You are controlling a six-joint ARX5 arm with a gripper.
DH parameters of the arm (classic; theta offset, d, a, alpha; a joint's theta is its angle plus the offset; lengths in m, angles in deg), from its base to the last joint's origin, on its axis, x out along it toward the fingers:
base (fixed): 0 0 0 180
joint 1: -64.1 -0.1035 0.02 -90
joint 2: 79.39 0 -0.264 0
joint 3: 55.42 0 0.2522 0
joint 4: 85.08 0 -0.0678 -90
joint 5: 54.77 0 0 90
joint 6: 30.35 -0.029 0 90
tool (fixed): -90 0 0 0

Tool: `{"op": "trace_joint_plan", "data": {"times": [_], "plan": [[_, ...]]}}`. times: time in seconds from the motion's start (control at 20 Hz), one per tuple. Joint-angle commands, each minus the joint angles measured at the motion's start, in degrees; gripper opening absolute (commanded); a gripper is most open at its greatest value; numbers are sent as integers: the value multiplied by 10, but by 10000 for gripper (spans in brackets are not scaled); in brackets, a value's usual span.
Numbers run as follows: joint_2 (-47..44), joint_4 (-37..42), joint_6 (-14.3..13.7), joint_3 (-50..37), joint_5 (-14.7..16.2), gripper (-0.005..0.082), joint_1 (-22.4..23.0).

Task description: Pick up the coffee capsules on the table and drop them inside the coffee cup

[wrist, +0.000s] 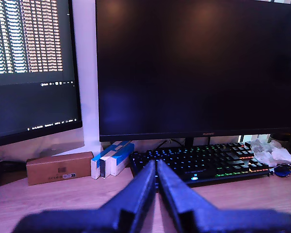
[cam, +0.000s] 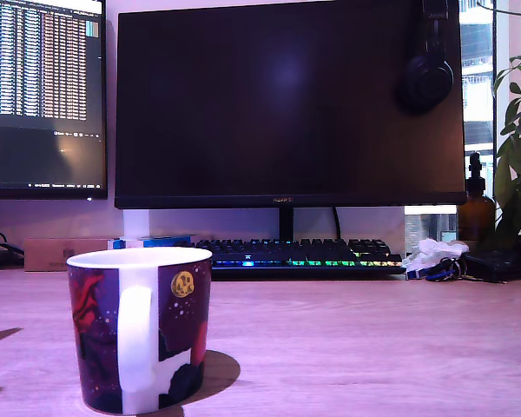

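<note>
The tool (wrist: 155,167) shows only in the wrist view. It has two dark blue-black fingers (wrist: 141,187) of matte, moulded appearance, each tapering from a broad stepped base to a narrow tip. No cables, screws or markings are discernible.

In the exterior view the coffee cup (cam: 139,330) is cut at its base by the lower edge, and only the upper part of its inside can be seen. The side monitor (cam: 42,95) runs off the exterior view's left, its text too small to read. In the wrist view the gripper (wrist: 156,167) is blurred and cropped below.
</note>
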Motion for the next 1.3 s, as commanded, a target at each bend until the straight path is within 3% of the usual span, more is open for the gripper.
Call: {"op": "trace_joint_plan", "data": {"times": [0.0, 0.35, 0.5, 0.65, 1.1, 1.25], "plan": [[-14, -34, -3, -14, -44, -19, -2], [-14, -35, -4, -14, -41, -19, -2], [-30, -30, -4, -14, -12, -19, -2], [-69, -13, -23, -14, 12, -19, -2], [-217, 116, -68, -21, 64, -19, -2], [-229, 175, -68, -53, 83, -19, -2]]}}
